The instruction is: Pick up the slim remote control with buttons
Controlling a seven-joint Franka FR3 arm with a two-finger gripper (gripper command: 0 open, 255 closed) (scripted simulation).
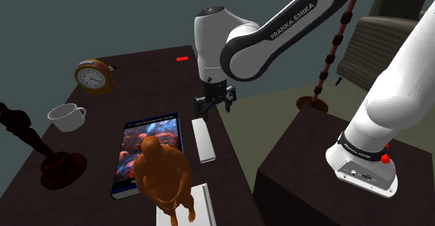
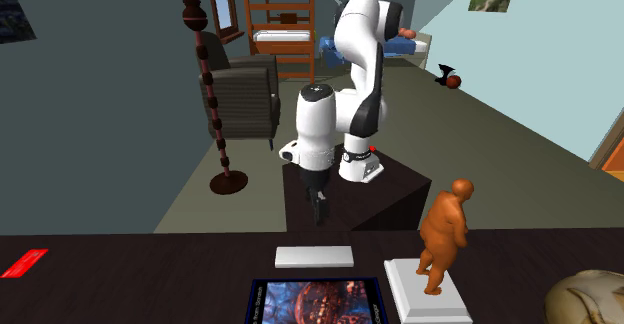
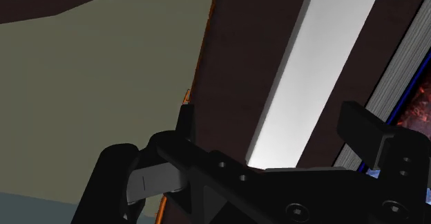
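Two black fingers (image 3: 185,119) stand well apart on your gripper (image 1: 214,104), touching nothing, so you are carrying nothing. In the wrist view one end of the remote (image 3: 314,77) sits in the gap between them. It is drawn as a plain white slim bar with no buttons showing. That tells you the hand is lined up over this end, not over the bar's middle.

In the shoulder view the gripper hangs above the table (image 1: 150,71), over the same end and close to the table's edge. The bar lies flat, running lengthwise along that edge, just beside a picture-covered book (image 1: 148,151). The book leaves little room on one side, so I judge you should close across the narrow width, with a finger on each long side. An orange figurine (image 1: 164,176) stands on a white base near the remote's other end; keep your descent away from it.
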